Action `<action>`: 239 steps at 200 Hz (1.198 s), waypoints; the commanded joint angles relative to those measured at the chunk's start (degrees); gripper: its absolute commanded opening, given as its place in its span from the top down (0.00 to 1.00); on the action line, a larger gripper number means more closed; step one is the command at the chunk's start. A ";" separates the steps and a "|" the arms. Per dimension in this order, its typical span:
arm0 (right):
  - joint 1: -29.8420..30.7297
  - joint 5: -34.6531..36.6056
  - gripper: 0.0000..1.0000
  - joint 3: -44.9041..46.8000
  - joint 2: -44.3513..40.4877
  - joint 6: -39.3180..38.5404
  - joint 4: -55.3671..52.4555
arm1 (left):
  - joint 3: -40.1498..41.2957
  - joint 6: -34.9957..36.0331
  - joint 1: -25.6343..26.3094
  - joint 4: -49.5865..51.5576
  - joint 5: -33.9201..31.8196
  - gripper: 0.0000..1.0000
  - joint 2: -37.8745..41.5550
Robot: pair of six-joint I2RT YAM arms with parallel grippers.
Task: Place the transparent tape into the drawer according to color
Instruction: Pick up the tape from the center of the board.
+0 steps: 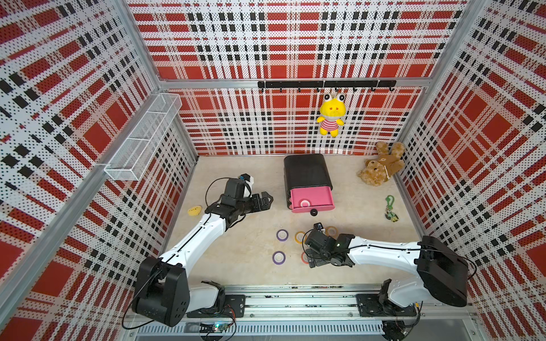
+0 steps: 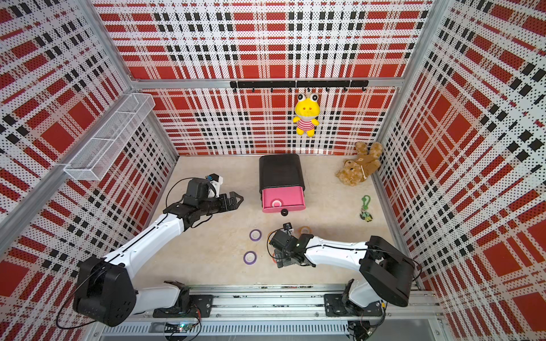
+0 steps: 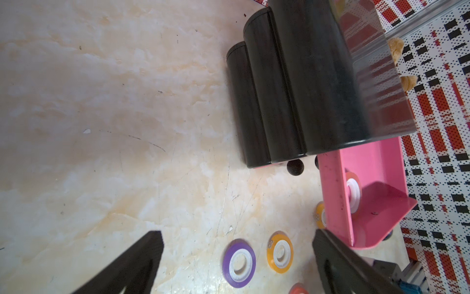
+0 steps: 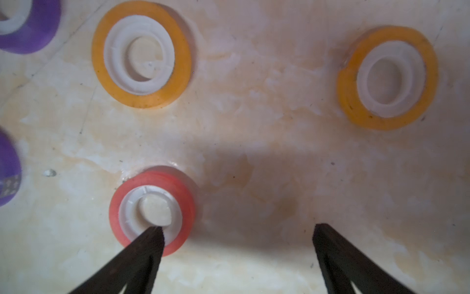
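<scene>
The left claw (image 1: 267, 200) hangs spread and empty beside the black cabinet (image 1: 305, 169), whose pink drawer (image 1: 319, 196) stands pulled out with one red tape roll (image 1: 304, 203) inside. The right claw (image 4: 237, 227) is splayed wide low over the tabletop (image 1: 236, 259), one fingertip over the other red roll (image 4: 189, 208). Two orange rolls (image 4: 99, 56) (image 4: 429, 76) and two purple rolls (image 1: 278, 235) (image 1: 274, 257) lie flat nearby.

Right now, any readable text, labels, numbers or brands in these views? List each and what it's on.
Nothing legible in any view.
Purple tape roll: pale printed marks on its side, too blurred to read.
Orange tape roll: small marks on its edge, unreadable.
Teddy bear: small pale patch, too small to read.
</scene>
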State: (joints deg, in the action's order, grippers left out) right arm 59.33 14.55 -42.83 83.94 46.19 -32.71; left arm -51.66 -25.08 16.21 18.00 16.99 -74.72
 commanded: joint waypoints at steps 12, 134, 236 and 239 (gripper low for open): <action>0.85 2.05 0.00 -2.38 1.85 0.62 0.63 | 0.51 1.09 -0.72 -1.12 1.02 0.01 0.89; 1.53 2.89 0.10 -2.10 3.05 3.87 -7.81 | 0.12 1.17 -0.76 -1.05 1.81 0.01 -0.58; -0.86 -8.67 0.53 -0.17 5.21 2.56 -5.70 | 0.66 1.58 -0.91 -1.06 1.90 0.01 -0.85; -1.00 -8.86 0.54 -0.11 5.26 2.59 -5.51 | 0.79 1.60 -0.91 -1.04 1.90 0.01 -0.74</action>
State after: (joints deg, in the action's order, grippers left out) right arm 59.02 9.63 -44.21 86.63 49.45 -39.55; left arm -51.66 -24.53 16.03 18.00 18.28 -76.01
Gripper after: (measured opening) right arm 0.491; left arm 0.994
